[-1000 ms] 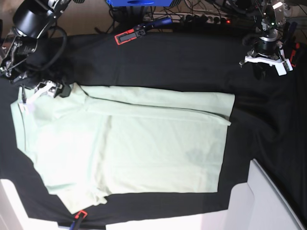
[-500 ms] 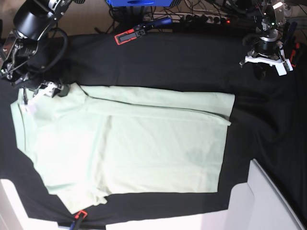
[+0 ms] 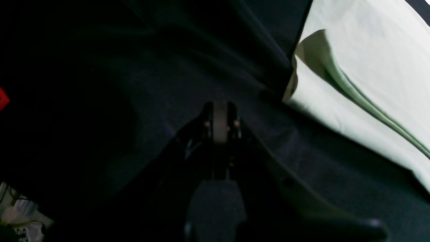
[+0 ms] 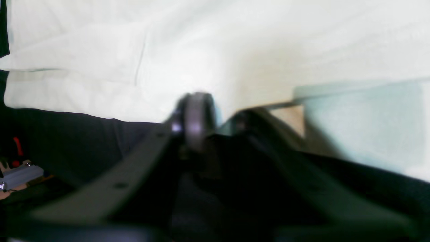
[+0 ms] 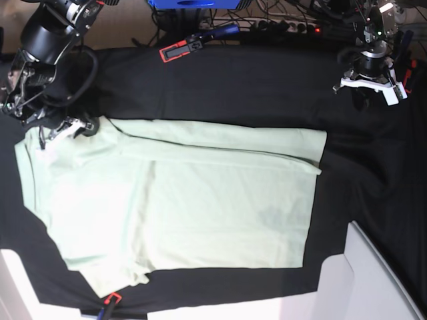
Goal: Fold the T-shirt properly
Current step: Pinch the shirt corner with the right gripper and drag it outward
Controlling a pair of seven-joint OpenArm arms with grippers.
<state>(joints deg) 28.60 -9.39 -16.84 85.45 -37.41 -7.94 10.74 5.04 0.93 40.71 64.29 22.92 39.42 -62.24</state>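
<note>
The pale mint-green T-shirt [image 5: 180, 200] lies flat on the black table cloth [image 5: 267, 93], with its far long edge folded over. My right gripper [image 5: 63, 127] hovers at the shirt's far left corner. In the right wrist view it [image 4: 218, 116] is blurred, its jaws stand a little apart, and the shirt [image 4: 235, 43] fills the space beyond them. My left gripper [image 5: 370, 83] is shut and empty at the far right, off the shirt. The left wrist view shows its closed fingertips [image 3: 220, 121] over black cloth, with the shirt's corner [image 3: 352, 67] at the upper right.
A red-and-black clamp [image 5: 180, 49] sits at the table's far edge and another [image 5: 110, 301] at the near edge. Cables and a power strip [image 5: 287, 27] lie behind the table. A white surface [image 5: 380, 280] is at the near right corner.
My right gripper has moved a little to the right along the shirt's far left corner, and its arm has swung with it. The left arm has not moved.
</note>
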